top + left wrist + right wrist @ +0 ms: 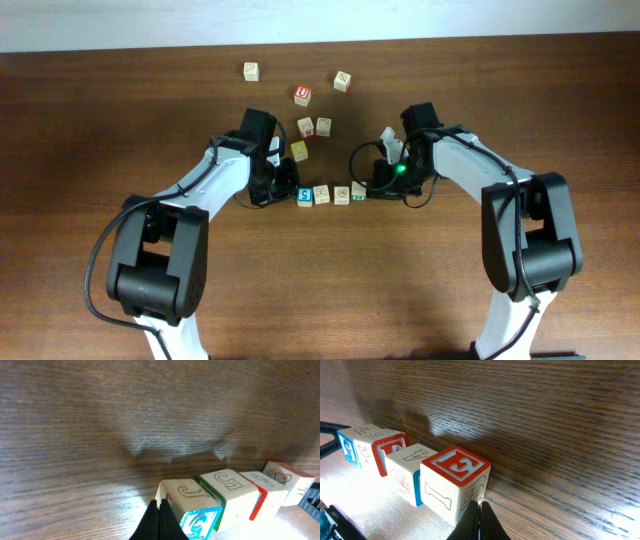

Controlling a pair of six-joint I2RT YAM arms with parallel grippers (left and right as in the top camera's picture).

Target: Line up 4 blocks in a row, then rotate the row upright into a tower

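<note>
Four blocks (322, 194) sit touching in a row mid-tabletop (320, 290), running from 9 to 3 o'clock. The left hand (159, 521), pinched closed on nothing, has its tips at the blue block (192, 502) on the 9 o'clock end. The right hand (480, 520), likewise closed and empty, noses the E block (455, 480) at the 3 o'clock end. Several loose cubes (306, 126) lie toward 12 o'clock.

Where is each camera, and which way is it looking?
Overhead: above the table, looking straight down at a row of blocks and loose blocks; left arm and right arm show.
Left wrist: low beside the blue-faced block, facing along the row; shut left gripper shows.
Right wrist: low beside the red E block, facing along the row; shut right gripper shows.
Shared: all three see that row.
</note>
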